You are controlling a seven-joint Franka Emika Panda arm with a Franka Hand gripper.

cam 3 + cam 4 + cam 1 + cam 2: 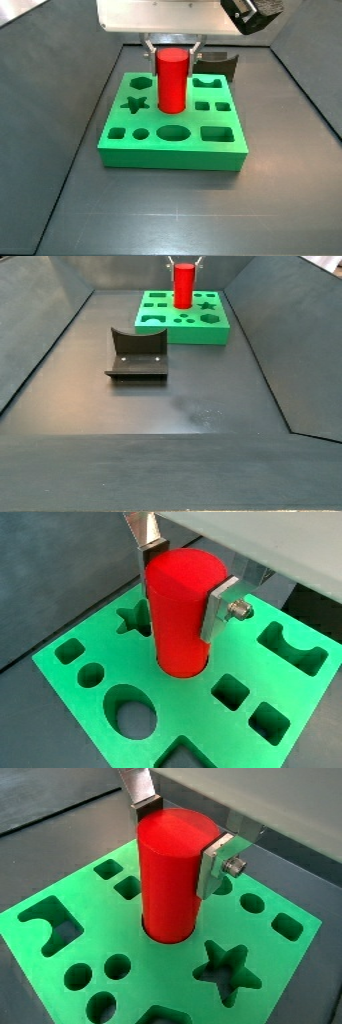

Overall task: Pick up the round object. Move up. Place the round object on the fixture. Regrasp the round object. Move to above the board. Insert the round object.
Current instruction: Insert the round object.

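Note:
The round object, a bright red cylinder peg [179, 612], stands upright with its lower end in a round hole of the green board [94, 702]. It shows the same in the wrist view [171, 878] and in both side views [170, 80] [181, 284]. My gripper [185, 580] is shut on the peg's upper part, one silver finger [219, 607] on each side. The board [174, 135] lies flat on the floor, with star, circle, square and oval cut-outs. The fixture [136, 354], a dark block with a curved notch, stands apart from the board; it also shows behind the board [218, 66].
Dark grey bin walls [54, 326] slope up round the floor. The board [201, 326] sits at the far end of the bin. Bare dark floor [187, 406] lies in front of the fixture.

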